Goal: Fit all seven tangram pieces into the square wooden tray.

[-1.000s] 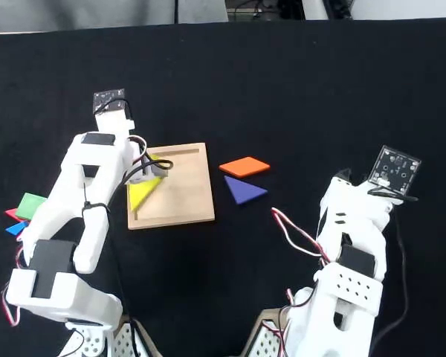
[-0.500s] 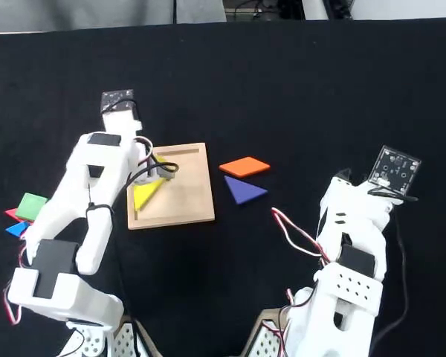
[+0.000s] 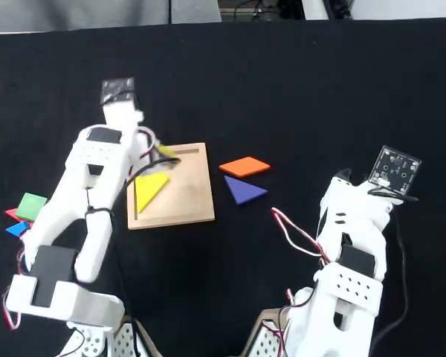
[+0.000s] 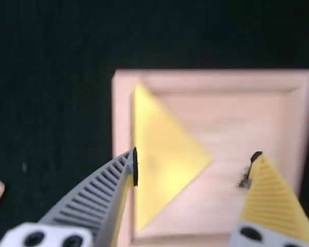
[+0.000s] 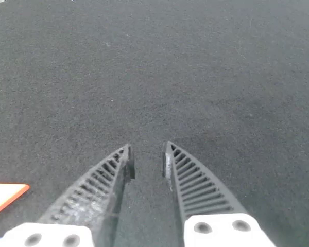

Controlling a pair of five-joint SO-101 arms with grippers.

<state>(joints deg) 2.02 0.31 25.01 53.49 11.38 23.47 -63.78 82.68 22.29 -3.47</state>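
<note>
**Thin, stiff, light pieces: we would take them by the edges**

The large yellow triangle piece (image 3: 149, 190) lies flat in the square wooden tray (image 3: 193, 212). Its long edge runs along the tray wall that faces the left edge of the black cloth bench (image 3: 297, 89), and its corner points to the tray's middle. The left arm's fingers (image 4: 105, 193) are spread wide above it and grasp nothing. The right arm's fingers (image 5: 98, 193) are over bare cloth near the right edge of the bench, with only a narrow gap between them, and they too are empty.

We judge the pieces to be thin, flat, rigid plates with a matte coloured surface. They look light and not fragile. Whether they are foam or painted wood we cannot tell. Because they lie so low on the cloth, the fingers must go down almost to the cloth and press on two opposite edges.

The orange parallelogram piece (image 3: 244, 166) and the blue-violet triangle piece (image 3: 243, 190) lie just beside the tray's right wall. For the parallelogram we would take the two long parallel edges, near the middle. The green square piece (image 3: 31, 204), the red piece (image 3: 12, 214) and the blue piece (image 3: 16, 228) are close together near the bench's left edge.

The tray is pale, smooth wood with a low rim, so we think a piece can slide there against a wall.
</note>
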